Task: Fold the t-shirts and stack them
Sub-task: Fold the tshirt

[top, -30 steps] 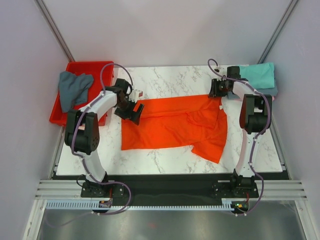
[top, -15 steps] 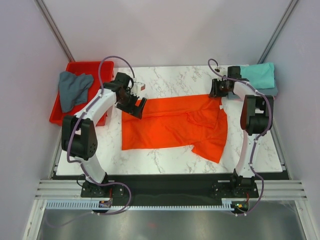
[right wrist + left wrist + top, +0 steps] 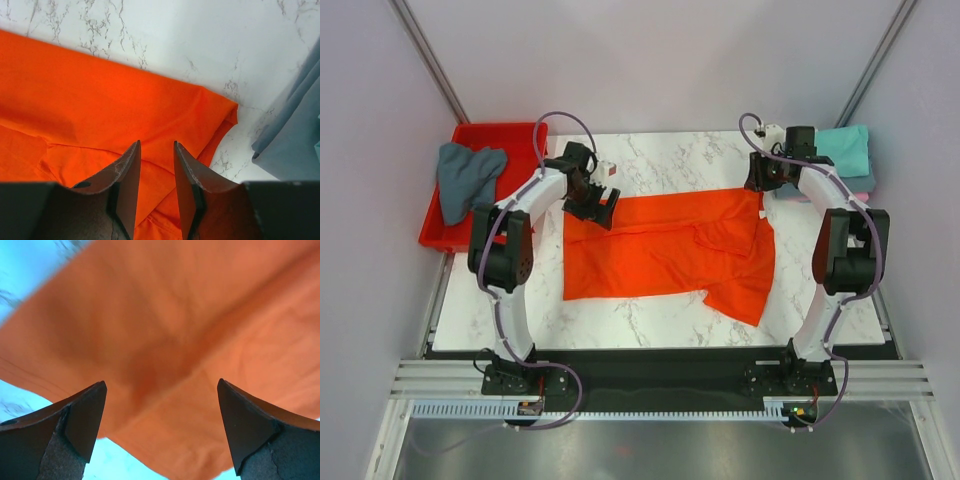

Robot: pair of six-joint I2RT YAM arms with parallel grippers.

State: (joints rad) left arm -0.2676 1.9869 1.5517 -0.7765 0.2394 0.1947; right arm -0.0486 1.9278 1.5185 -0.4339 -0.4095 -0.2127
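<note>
A bright orange-red t-shirt (image 3: 660,250) lies spread on the marble table (image 3: 660,160), its right part folded over with a sleeve pointing to the front right. My left gripper (image 3: 595,207) hovers over the shirt's back left corner. In the left wrist view (image 3: 161,382) its jaws are wide open with only orange cloth (image 3: 165,315) below. My right gripper (image 3: 760,185) is at the shirt's back right corner. In the right wrist view (image 3: 156,145) its jaws stand a narrow gap apart, empty, above the orange cloth (image 3: 100,100).
A red plastic tray (image 3: 510,135) at the back left holds a crumpled slate grey-blue shirt (image 3: 465,180). A folded teal shirt (image 3: 840,150) lies on a stack at the back right. Grey-blue cloth (image 3: 295,130) of that stack shows beside my right gripper.
My left gripper has moved back and to the right, onto the shirt's back left corner. My right arm has risen and shifted slightly to the right. The shirt lies as before.
</note>
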